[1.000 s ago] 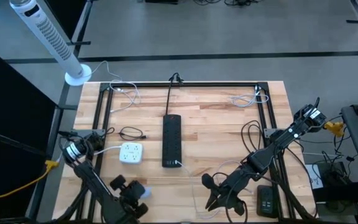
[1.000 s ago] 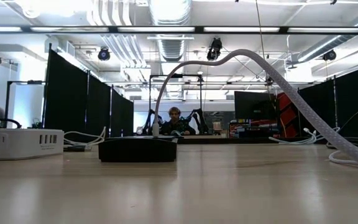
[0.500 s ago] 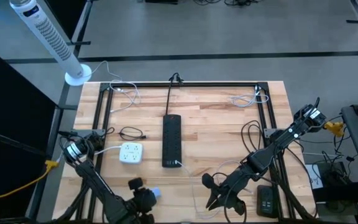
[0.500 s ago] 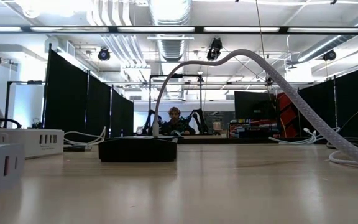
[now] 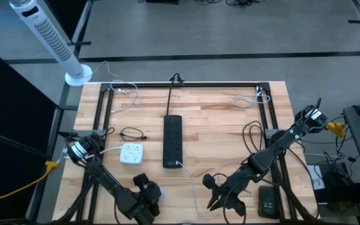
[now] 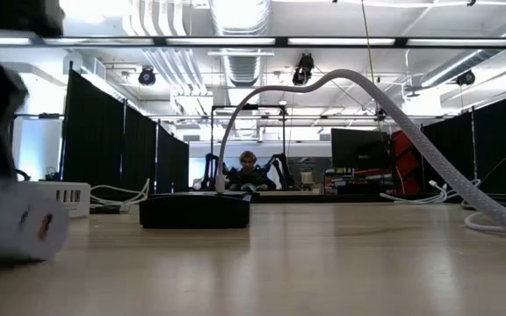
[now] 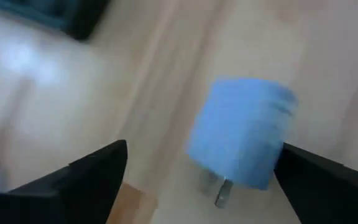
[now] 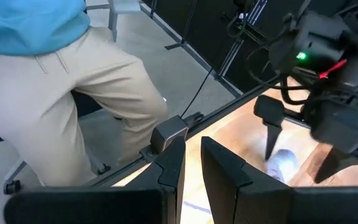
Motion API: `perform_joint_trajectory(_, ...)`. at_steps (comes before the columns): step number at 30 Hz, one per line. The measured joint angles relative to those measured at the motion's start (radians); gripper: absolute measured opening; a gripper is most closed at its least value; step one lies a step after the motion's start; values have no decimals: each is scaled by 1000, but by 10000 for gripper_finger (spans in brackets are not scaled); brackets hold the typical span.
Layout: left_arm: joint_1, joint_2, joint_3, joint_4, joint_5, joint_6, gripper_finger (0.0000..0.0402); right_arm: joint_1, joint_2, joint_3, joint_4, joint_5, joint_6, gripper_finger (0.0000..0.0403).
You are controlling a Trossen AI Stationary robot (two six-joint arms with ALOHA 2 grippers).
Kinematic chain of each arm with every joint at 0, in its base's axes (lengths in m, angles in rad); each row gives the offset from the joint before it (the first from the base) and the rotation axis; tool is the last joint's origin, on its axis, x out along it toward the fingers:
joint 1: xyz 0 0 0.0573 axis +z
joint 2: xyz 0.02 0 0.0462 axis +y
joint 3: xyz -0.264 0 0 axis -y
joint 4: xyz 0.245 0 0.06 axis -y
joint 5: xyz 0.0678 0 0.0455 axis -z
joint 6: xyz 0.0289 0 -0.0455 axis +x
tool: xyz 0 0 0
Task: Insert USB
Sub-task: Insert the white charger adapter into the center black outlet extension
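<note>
Left tool [image 5: 147, 192] spread wide, holding nothing, at the near tabletop [image 5: 217, 134] edge. Small blue-white charger block [image 7: 241, 132] lies on the wood right between its fingers [image 7: 92, 180], prongs pointing back toward the wrist. Same block shows in the right wrist view under the left tool. Block's long axis runs roughly along the tool's reach, so the fingers straddle its sides; a straight close looks like it would catch it.

White multi-outlet hub [image 5: 131, 153] with USB ports sits just beyond, toward the table's far side; black power strip [image 5: 172, 141] lies lengthwise at centre, white cable plugged at its near end.

Right tool [image 5: 220, 199] clenched, empty, parked near the front edge; left arm is clearly nearer the block.
</note>
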Motion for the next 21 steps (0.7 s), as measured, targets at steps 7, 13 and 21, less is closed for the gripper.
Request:
perform_joint_trajectory(7,34,-10,-48,110,32,53,368,0,17,0,-1,0,8,36)
perform_joint_trajectory(13,42,-10,-52,142,23,192,343,0,18,0,-11,0,7,36)
perform_joint_trajectory(21,47,-7,-55,178,-9,362,315,0,18,0,-17,0,7,36)
